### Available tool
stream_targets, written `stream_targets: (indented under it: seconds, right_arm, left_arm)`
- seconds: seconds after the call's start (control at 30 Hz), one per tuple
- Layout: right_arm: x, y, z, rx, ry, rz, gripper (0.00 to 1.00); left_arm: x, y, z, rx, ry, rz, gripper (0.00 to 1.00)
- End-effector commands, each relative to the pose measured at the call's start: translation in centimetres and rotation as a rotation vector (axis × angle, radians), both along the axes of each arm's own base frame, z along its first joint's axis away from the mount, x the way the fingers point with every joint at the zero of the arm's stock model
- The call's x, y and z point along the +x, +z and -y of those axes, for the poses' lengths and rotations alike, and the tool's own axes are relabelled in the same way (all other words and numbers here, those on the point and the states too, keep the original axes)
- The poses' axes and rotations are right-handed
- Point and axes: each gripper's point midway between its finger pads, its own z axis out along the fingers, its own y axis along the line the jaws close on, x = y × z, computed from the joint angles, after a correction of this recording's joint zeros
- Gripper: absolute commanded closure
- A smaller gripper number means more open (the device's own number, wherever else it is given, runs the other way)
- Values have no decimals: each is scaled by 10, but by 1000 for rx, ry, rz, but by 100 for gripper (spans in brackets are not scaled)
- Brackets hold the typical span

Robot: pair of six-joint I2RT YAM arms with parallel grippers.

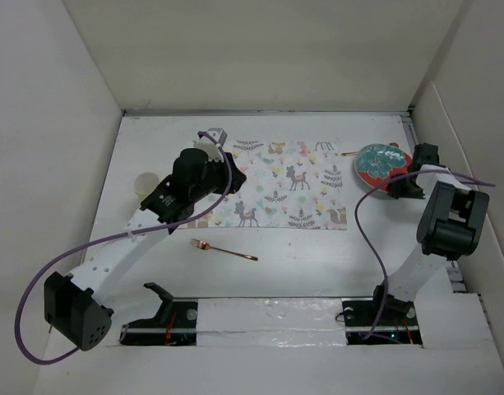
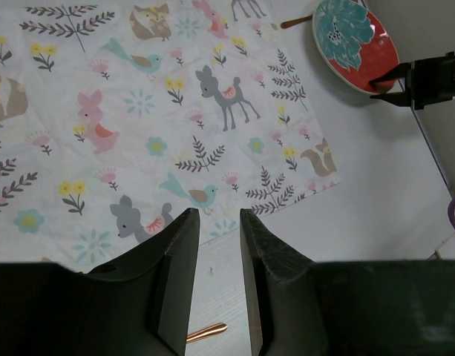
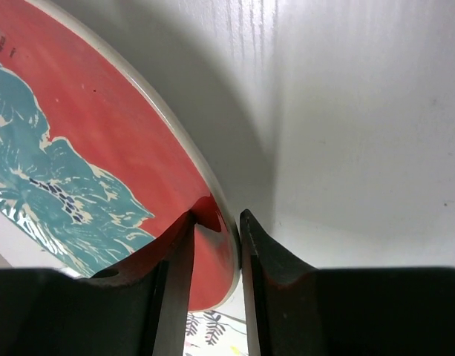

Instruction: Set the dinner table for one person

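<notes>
The dinner table [image 1: 317, 263] is a plain white tabletop between white walls. A placemat [image 1: 288, 185] printed with woodland animals lies at its middle. A red plate with a teal leaf pattern [image 1: 381, 163] sits tilted at the placemat's right edge. My right gripper [image 1: 402, 183] is closing on its near rim, and the right wrist view shows the rim [image 3: 212, 200] between the fingers. My left gripper [image 1: 233, 178] hovers over the placemat's left part, open and empty [image 2: 218, 213]. A copper fork [image 1: 224, 249] lies on the table in front of the placemat.
A small cream cup [image 1: 145, 183] stands on the table left of the left arm. A copper utensil handle [image 1: 348, 154] shows just left of the plate's far side. Purple cables loop from both arms. White walls close in the left, far and right sides.
</notes>
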Motion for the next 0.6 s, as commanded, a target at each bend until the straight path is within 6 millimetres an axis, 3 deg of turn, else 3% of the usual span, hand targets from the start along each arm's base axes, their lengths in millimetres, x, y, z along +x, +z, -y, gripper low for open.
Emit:
stream_targets:
  seconds: [0.0, 0.07, 0.13, 0.2, 0.23, 0.33, 0.37, 0.47, 0.5, 0.57]
  right_arm:
    - [-36, 5, -1, -60, -61, -82, 93]
    - [-49, 3, -5, -58, -81, -77, 100]
    - [-45, 25, -6, -93, -76, 13, 100]
    - [-46, 27, -4, -110, -77, 36, 100]
    - [-44, 57, -1, -165, -40, 105, 100]
    - [-37, 94, 3, -257, 44, 189, 100]
    - [-36, 117, 2, -287, 71, 251, 100]
    - [-33, 158, -10, -340, 163, 382, 100]
    - [-29, 170, -13, -357, 194, 437, 100]
    - [-36, 174, -26, -353, 262, 477, 100]
  left_arm:
    - [1, 11, -4, -8, 9, 36, 75]
    - [1, 11, -2, -7, -1, 36, 75]
    - [3, 10, 1, -3, -9, 33, 75]
    - [5, 11, 2, 3, -11, 36, 75]
    - [6, 12, 2, 7, -12, 39, 75]
    - [10, 15, -1, 26, 1, 50, 76]
    - [11, 16, -1, 30, 4, 53, 76]
    - [16, 28, 0, 30, 11, 78, 77]
    - [17, 28, 0, 37, 9, 75, 77]
    - [19, 30, 1, 39, 10, 76, 77]
